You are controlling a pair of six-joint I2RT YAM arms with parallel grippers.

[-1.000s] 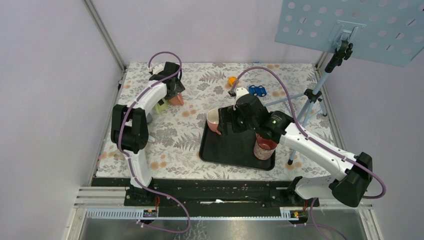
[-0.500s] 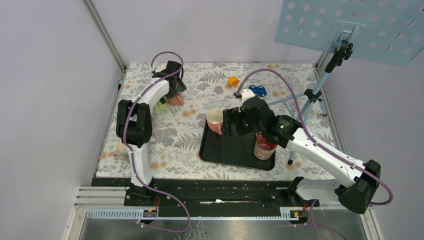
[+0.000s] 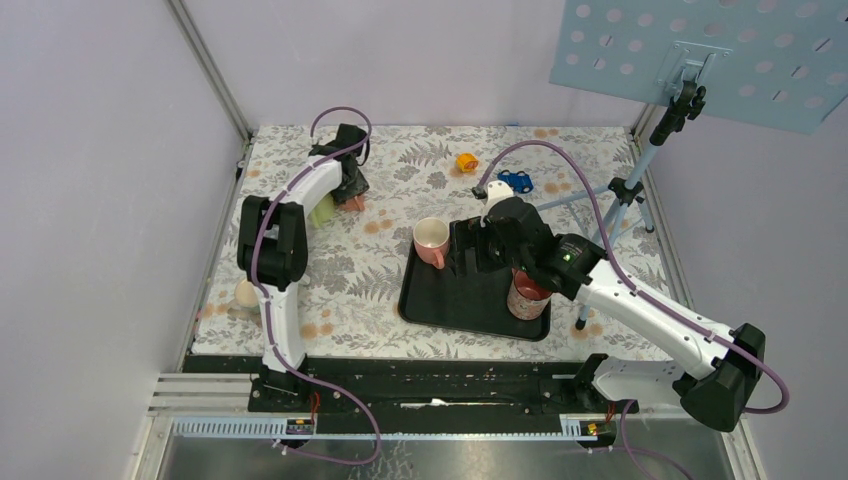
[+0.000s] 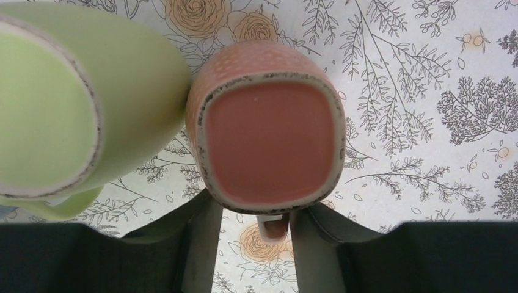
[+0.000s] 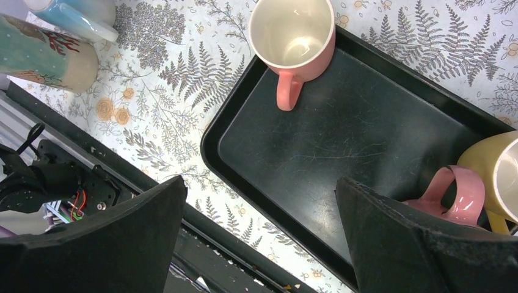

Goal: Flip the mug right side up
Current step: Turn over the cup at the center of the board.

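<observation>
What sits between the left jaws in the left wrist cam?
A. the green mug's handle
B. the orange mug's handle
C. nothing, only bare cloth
B: in the left wrist view the handle of the upturned orange mug stands in the gap between the jaws of the left gripper, while the green mug lies off to one side.

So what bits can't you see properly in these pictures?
Left wrist view: the green mug is cut off by the left edge; the orange mug hides most of its handle under its own base.
Top view: the left arm covers most of that orange mug.
Right wrist view: the right edge cuts the yellow mug; the right gripper covers the pink mug body.
</observation>
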